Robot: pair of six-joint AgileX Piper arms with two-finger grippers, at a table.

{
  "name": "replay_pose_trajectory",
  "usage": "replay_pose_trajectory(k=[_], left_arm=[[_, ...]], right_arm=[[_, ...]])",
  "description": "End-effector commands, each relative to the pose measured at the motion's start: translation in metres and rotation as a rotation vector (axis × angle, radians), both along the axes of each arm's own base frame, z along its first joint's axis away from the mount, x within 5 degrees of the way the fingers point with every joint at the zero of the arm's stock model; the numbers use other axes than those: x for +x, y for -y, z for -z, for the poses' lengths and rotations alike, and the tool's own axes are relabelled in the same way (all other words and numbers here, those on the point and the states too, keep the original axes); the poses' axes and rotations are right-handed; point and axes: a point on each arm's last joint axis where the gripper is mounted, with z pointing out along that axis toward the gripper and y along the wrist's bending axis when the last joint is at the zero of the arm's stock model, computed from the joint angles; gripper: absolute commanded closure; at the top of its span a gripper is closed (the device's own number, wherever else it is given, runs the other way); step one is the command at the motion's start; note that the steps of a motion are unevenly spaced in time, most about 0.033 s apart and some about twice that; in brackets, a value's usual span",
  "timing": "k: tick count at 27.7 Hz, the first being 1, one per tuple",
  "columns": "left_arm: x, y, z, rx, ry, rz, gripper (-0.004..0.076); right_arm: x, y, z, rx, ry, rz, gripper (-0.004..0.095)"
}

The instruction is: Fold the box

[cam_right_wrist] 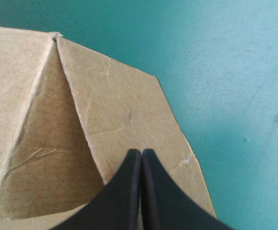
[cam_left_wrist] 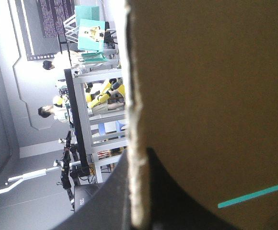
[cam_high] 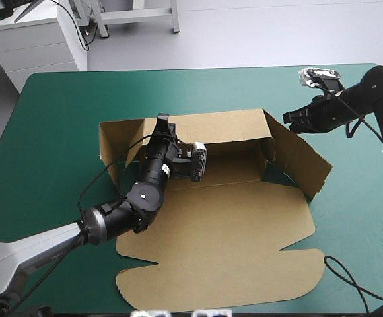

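Note:
The brown box (cam_high: pixel 224 224) lies mid-table with its lid flat toward the front edge. Its back wall (cam_high: pixel 218 125) and left wall stand raised, and the right flap (cam_high: pixel 300 158) leans outward. My left gripper (cam_high: pixel 162 121) is at the back wall's top edge near the left corner. In the left wrist view its black fingers (cam_left_wrist: pixel 177 191) straddle the board's edge (cam_left_wrist: pixel 134 96), shut on it. My right gripper (cam_high: pixel 289 119) hovers at the right flap's far upper corner. In the right wrist view the right gripper (cam_right_wrist: pixel 141 152) is shut in one point above the flap (cam_right_wrist: pixel 124 105), holding nothing.
The teal-green cover (cam_high: pixel 59 119) shows all round the box, widest at the left and the right. The flat lid's front flaps (cam_high: pixel 224 290) reach close to the table's front edge. Beyond the right flap lies bare cover (cam_right_wrist: pixel 235 72).

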Motion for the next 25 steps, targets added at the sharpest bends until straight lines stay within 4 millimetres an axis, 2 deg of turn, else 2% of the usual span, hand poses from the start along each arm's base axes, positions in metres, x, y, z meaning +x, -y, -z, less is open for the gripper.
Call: replay_pose_trajectory(k=[1, 6, 14, 25], left_arm=[[-0.003, 0.0, -0.025, -0.005, 0.105, 0.031, 0.0712], [-0.004, 0.001, -0.024, -0.013, 0.093, 0.048, 0.0706], [0.0, 0.004, -0.042, -0.086, 0.103, 0.032, 0.0706], [0.0, 0.003, -0.044, -0.126, 0.073, 0.0, 0.0706]], right_arm=[[-0.013, -0.001, -0.025, 0.029, 0.067, -0.008, 0.0926], [-0.013, -0.001, -0.025, 0.029, 0.067, -0.008, 0.0927], [-0.013, -0.001, -0.025, 0.029, 0.067, -0.008, 0.0927], [-0.013, -0.001, -0.024, 0.023, 0.064, -0.007, 0.0927]])
